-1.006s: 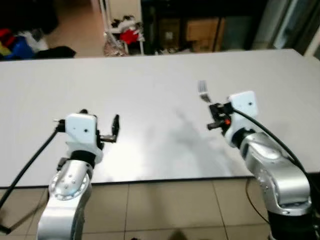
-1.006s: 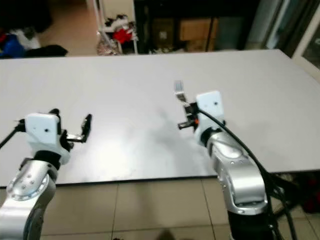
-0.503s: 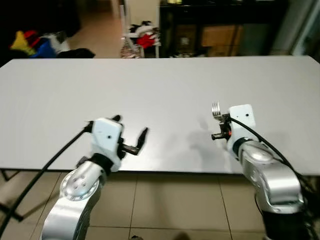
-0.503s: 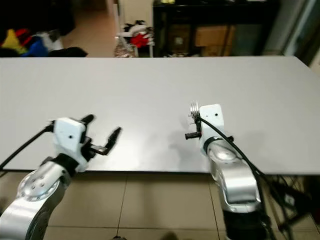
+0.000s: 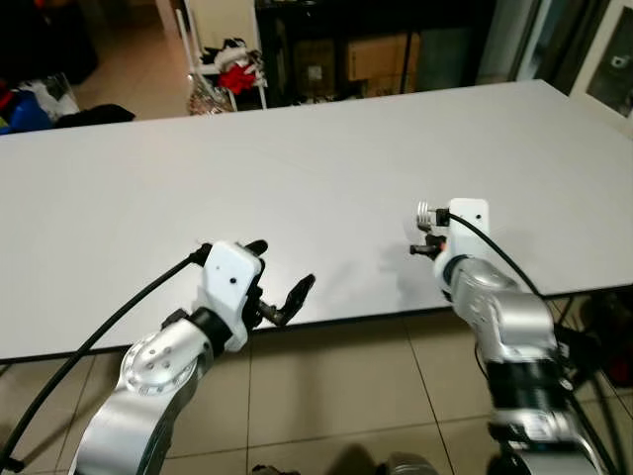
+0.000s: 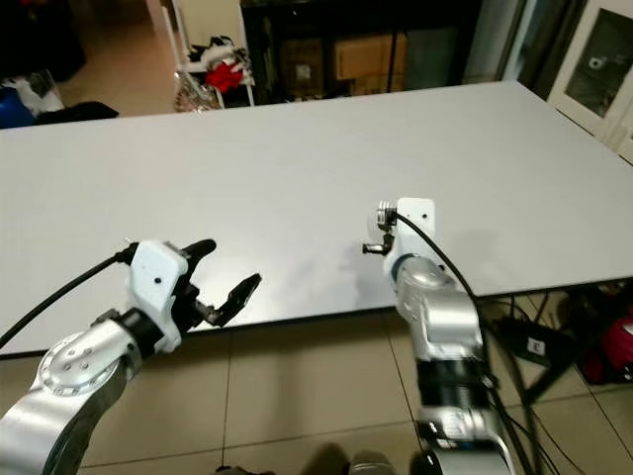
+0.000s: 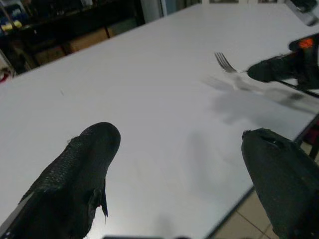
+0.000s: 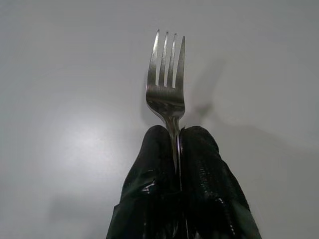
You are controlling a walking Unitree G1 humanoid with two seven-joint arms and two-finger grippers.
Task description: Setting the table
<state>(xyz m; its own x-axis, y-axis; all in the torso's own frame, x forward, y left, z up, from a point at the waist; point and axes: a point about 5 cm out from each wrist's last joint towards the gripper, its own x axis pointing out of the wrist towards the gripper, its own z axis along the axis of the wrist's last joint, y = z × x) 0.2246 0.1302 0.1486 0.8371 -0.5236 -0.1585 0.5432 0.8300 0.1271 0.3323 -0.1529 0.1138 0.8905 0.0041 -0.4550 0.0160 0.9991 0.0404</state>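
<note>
A silver fork point(image 8: 167, 89) sticks out, tines forward, from my right gripper point(image 8: 174, 133), which is shut on its handle. That gripper point(image 5: 427, 242) hovers low over the white table point(image 5: 247, 158), near the front edge on the right. The fork's tines point(image 5: 423, 211) point toward the table's far side, and the fork point(image 7: 225, 63) casts a shadow on the tabletop. My left gripper point(image 5: 282, 269) is open and holds nothing, at the table's front edge on the left. Its two black fingers point(image 7: 84, 164) stand wide apart.
Beyond the table's far edge are a white rack with clothes point(image 5: 226, 74), cardboard boxes point(image 5: 381, 59) and dark shelving. Tiled floor point(image 5: 326, 396) lies below the front edge. Cables and a power strip point(image 6: 534, 341) lie under the right end.
The whole view has shifted, so the camera moved. Both grippers now sit closer to the table's front edge. The right gripper still holds the fork; the left stays open.
</note>
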